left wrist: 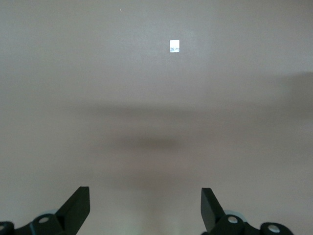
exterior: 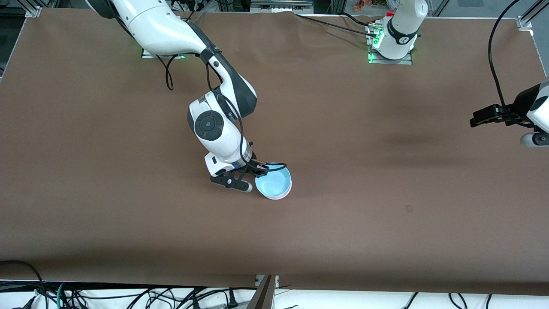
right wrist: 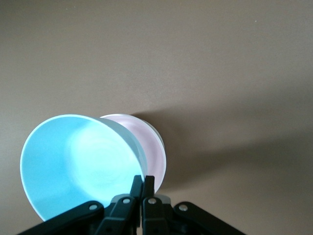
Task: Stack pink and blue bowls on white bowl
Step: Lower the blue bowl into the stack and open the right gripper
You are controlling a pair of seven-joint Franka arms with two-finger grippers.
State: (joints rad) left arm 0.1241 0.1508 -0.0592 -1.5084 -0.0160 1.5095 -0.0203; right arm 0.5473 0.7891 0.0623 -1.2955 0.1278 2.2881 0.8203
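Note:
The light blue bowl is held tilted above the pale pink bowl near the table's middle. In the front view only a thin pale rim shows under the blue bowl. My right gripper is shut on the blue bowl's rim; the right wrist view shows its fingertips pinching the rim of the blue bowl. The white bowl is almost hidden under the other two; a thin greyish edge past the pink bowl may be it. My left gripper waits open and empty over the left arm's end of the table.
The brown table cover lies around the stack. A small white square mark is on the table below the left gripper. Cables hang along the table edge nearest the front camera.

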